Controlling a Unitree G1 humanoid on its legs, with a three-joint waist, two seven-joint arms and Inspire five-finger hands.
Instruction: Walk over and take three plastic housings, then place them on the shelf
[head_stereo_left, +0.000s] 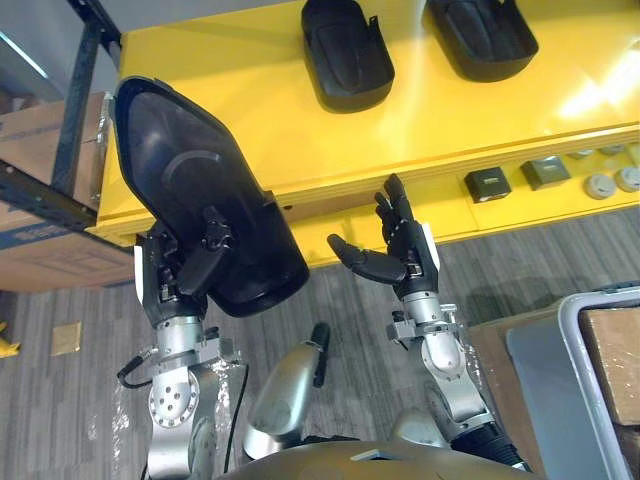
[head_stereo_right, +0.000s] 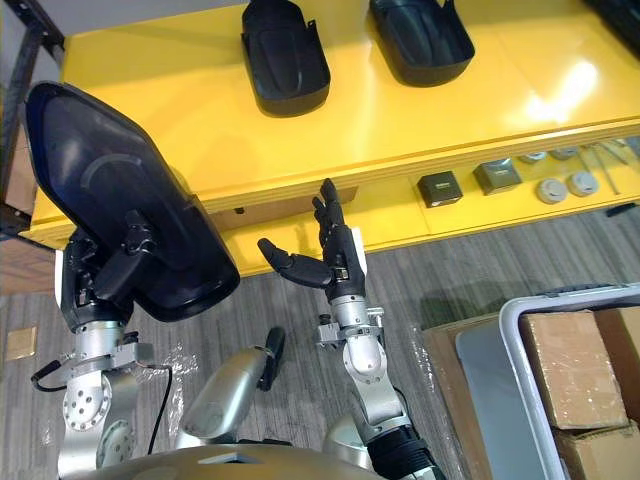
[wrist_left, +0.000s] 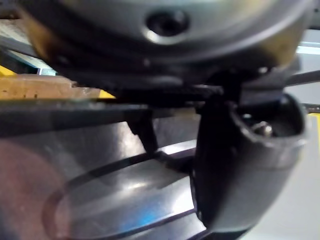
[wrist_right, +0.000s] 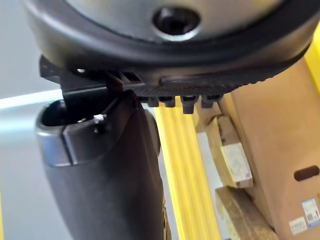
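Thumb and fingers of your left hand (head_stereo_left: 172, 282) are curled round the lower end of a black plastic housing (head_stereo_left: 195, 170), the thumb pressed onto its hollow face. You hold it upright and tilted, with its upper part overlapping the left front corner of the yellow shelf (head_stereo_left: 250, 110).

Your right hand (head_stereo_left: 408, 255) is empty in front of the shelf's front edge, near its middle. Its fingers are straight and close together, pointing up toward that edge, and the thumb is spread wide to the side. Whether the fingertips touch the edge cannot be told.

Down on the floor, in front of the shelf to the right, sits a grey tote (head_stereo_right: 508, 322) with cardboard boxes (head_stereo_right: 572, 365) in it.

On the shelf's lower ledge, toward the right, lie two small square boxes (head_stereo_left: 487, 185) and, further right, round white discs (head_stereo_left: 598, 186).

Farther back, on the shelf's top, two more housings (head_stereo_left: 347, 55) lie side by side and apart, hollow sides up.
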